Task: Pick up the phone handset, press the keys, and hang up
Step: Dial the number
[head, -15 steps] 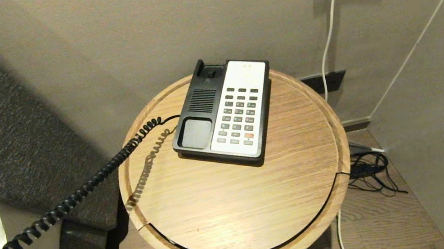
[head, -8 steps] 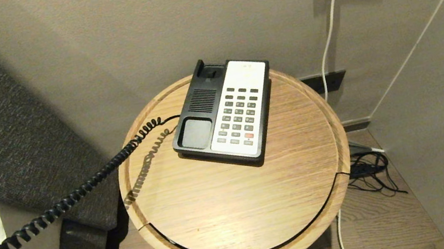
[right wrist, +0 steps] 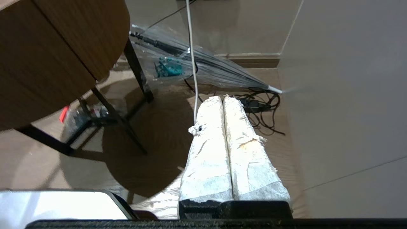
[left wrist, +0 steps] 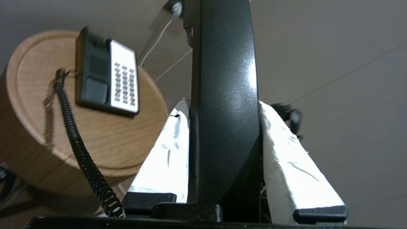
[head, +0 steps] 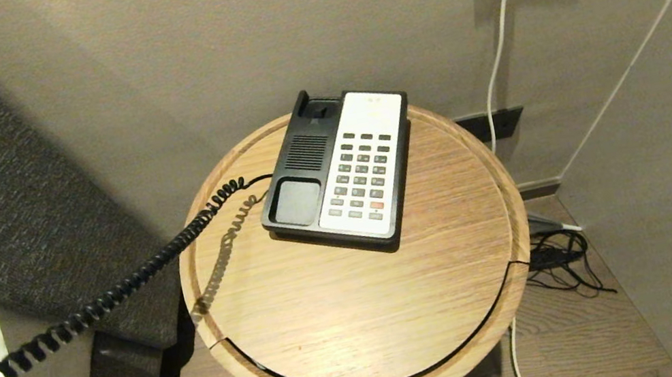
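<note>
Clamped between our left gripper (left wrist: 224, 152) is the phone handset (left wrist: 224, 95), its taped fingers (left wrist: 168, 152) pressed against either flank of the glossy black receiver, which runs straight out ahead of the wrist. From its near end the coiled cord (head: 120, 295) stretches taut up to the phone base (head: 339, 167); in the head view the cord leaves the frame at the left edge, so gripper and handset sit off to the left of the worktop (head: 355, 296), well apart from the base and seemingly over the bed side, though we cannot place them exactly. The base sits toward the far side of the round wooden worktop with its cradle (head: 296, 199) empty and its keypad (head: 364, 173) uncovered. Our right gripper (right wrist: 224, 105) hangs low beside the worktop over the floor, fingers together and holding nothing. By our reckoning the pick-up is done. Whether any keys have been pressed we cannot tell from here; no gripper is near the keypad now. What certainly remains is bringing the handset back over the cradle and seating it to hang up.
</note>
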You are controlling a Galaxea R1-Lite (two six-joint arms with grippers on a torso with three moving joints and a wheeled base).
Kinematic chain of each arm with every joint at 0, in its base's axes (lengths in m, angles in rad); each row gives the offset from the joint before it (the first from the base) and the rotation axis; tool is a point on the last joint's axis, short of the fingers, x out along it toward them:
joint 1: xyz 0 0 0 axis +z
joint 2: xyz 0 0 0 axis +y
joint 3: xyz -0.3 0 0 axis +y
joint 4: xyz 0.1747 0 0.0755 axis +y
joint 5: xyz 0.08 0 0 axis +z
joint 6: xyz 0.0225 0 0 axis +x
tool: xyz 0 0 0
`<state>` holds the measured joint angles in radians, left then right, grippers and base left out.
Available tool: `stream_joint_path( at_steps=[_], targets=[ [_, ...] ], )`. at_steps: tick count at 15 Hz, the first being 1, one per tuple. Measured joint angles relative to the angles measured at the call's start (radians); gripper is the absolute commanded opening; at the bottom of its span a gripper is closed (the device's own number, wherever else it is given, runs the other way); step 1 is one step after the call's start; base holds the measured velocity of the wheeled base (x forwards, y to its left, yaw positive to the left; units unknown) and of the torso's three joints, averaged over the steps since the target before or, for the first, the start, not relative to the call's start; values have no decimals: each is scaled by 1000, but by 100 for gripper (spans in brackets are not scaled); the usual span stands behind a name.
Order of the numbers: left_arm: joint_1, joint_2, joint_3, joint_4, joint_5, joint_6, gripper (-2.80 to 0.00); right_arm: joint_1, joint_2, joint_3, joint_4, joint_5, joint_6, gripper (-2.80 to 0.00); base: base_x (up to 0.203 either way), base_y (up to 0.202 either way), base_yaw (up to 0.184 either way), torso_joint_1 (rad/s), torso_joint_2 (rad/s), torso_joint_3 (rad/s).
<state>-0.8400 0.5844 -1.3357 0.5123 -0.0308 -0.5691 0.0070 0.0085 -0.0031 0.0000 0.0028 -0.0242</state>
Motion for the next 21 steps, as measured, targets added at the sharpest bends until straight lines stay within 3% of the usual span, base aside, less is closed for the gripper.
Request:
stream_joint_path(
  at_steps=[3, 5, 9, 12, 16, 21],
  targets=[
    [1, -39, 65, 0, 3, -1, -280, 0, 0, -35, 11, 2, 29, -280, 0, 0, 0, 0, 0, 0],
    [0, -56, 77, -3, 4, -1, -280, 1, 0, -173, 103, 22, 32, -280, 0, 0, 0, 0, 0, 0],
    [0, -71, 77, -4, 6, -3, -280, 0, 0, -611, 482, 73, 41, -280, 0, 0, 0, 0, 0, 0],
    [-1, -82, 76, 1, 6, -8, -280, 0, 3, -828, 680, 123, 48, -280, 0, 0, 0, 0, 0, 0],
    [-9, -96, 103, 0, 6, -12, -280, -1, 185, -1083, 629, 125, 114, -280, 0, 0, 0, 0, 0, 0],
    [-10, -106, 123, -4, 6, -12, -280, 1, 707, -1371, 619, 200, 252, -280, 0, 0, 0, 0, 0, 0]
  ],
)
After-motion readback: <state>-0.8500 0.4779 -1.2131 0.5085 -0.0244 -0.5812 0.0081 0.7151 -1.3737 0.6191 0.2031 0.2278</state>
